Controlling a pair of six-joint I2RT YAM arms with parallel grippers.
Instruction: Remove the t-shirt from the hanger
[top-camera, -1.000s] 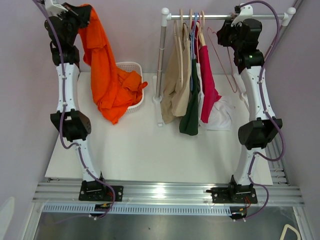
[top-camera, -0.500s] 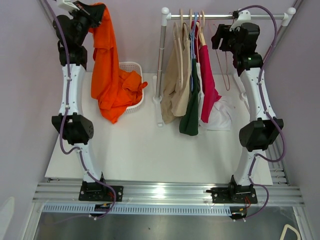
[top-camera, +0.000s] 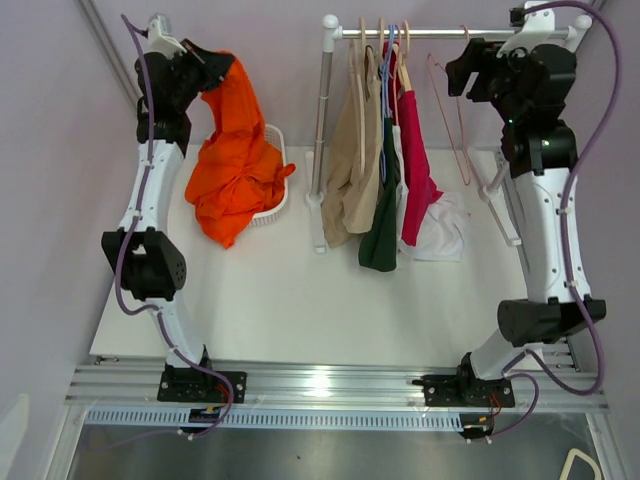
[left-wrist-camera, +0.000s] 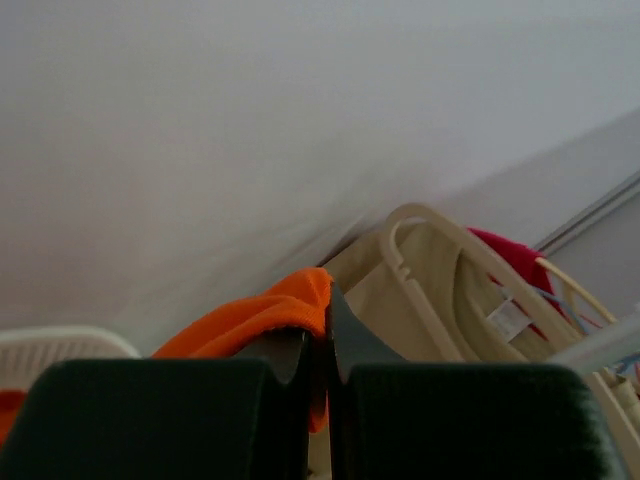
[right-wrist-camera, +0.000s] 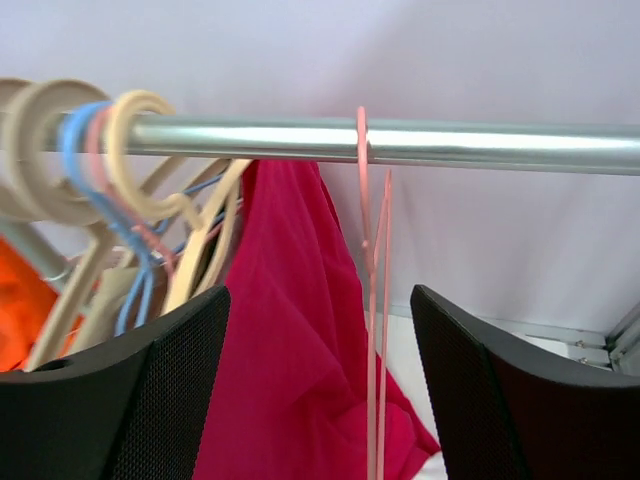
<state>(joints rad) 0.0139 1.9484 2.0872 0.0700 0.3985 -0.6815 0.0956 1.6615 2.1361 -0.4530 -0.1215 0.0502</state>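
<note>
My left gripper (top-camera: 222, 67) is shut on the orange t-shirt (top-camera: 236, 150), holding its top edge up at the back left; the shirt's lower part piles in the white basket (top-camera: 262, 133). In the left wrist view the orange cloth (left-wrist-camera: 262, 322) is pinched between the shut fingers. A bare pink wire hanger (top-camera: 450, 110) hangs on the rail (top-camera: 450, 33). My right gripper (top-camera: 462, 72) is open and empty just right of it. In the right wrist view the pink hanger (right-wrist-camera: 376, 330) hangs between the spread fingers (right-wrist-camera: 165, 390), touching neither.
Beige, dark green and red garments (top-camera: 380, 170) hang on several hangers at the left of the rail. A white cloth (top-camera: 445, 230) lies on the table (top-camera: 300, 300) under the rail. The rack's upright post (top-camera: 322, 130) stands mid-table.
My left gripper has come down and to the right with the orange t-shirt. My right arm has moved right and up, and the pink hanger now hangs straight on the rail.
</note>
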